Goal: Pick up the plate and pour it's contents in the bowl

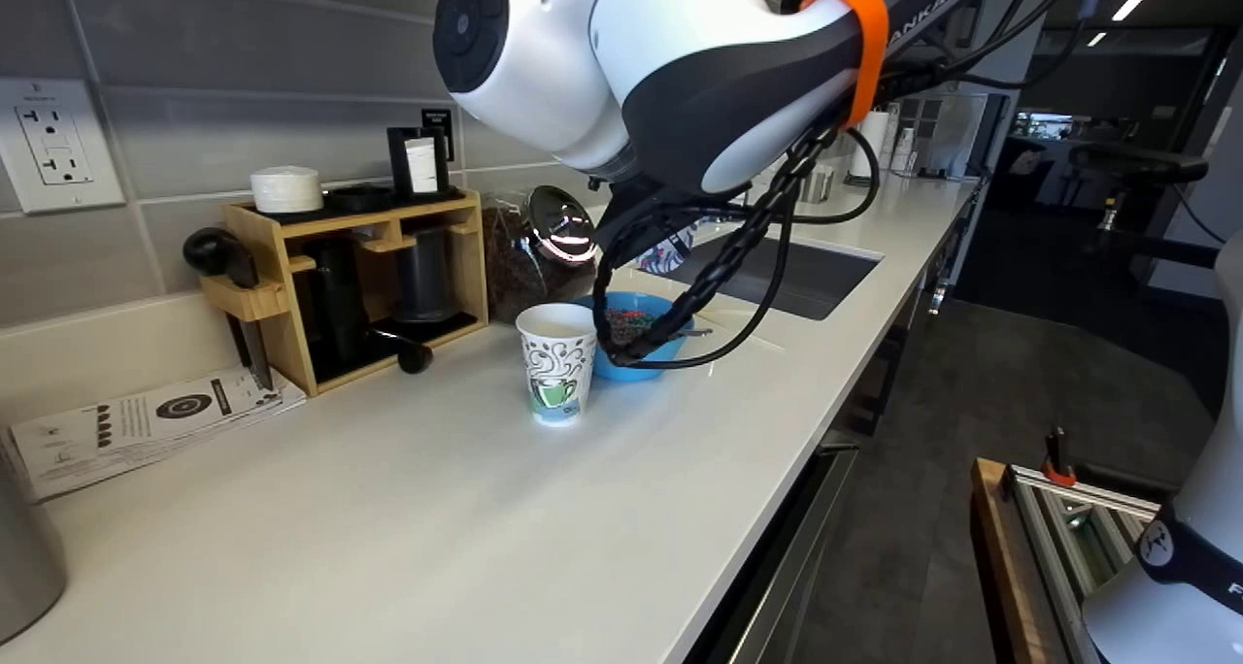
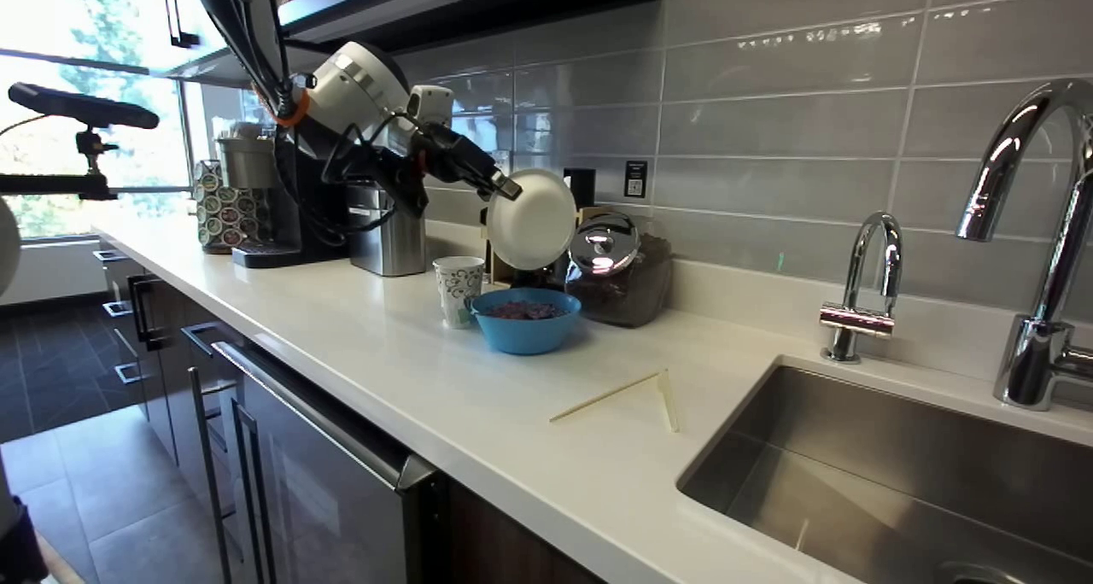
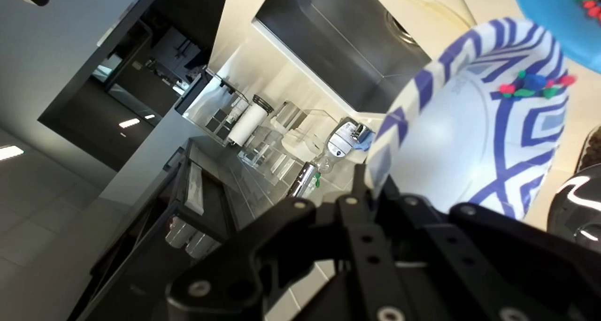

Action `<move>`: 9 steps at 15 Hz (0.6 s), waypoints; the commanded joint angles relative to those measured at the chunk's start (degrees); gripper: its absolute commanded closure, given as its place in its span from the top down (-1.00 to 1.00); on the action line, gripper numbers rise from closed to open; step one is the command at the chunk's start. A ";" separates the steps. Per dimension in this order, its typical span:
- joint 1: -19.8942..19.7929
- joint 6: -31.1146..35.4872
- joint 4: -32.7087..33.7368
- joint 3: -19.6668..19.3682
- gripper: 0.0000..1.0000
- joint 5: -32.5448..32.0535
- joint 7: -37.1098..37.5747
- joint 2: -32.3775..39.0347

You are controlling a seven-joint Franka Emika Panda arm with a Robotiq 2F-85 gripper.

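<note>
My gripper is shut on the rim of the plate, which has a blue-and-white zigzag rim and white centre. In an exterior view the gripper holds the plate tilted steeply, above and behind the blue bowl. In an exterior view only a bit of the plate shows past the arm. A few coloured bits of the contents cling at the plate's low rim, beside the bowl in the wrist view. A heap of bits lies in the bowl, which stands upright on the counter.
A white paper cup stands close beside the bowl. A glass jar with a shiny lid is behind it, against the wall. A wooden organizer stands there too. A thin folded stick and the sink are nearer the front.
</note>
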 commanded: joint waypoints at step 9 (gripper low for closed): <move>2.35 -5.97 2.33 0.80 -0.97 -6.33 -3.78 3.47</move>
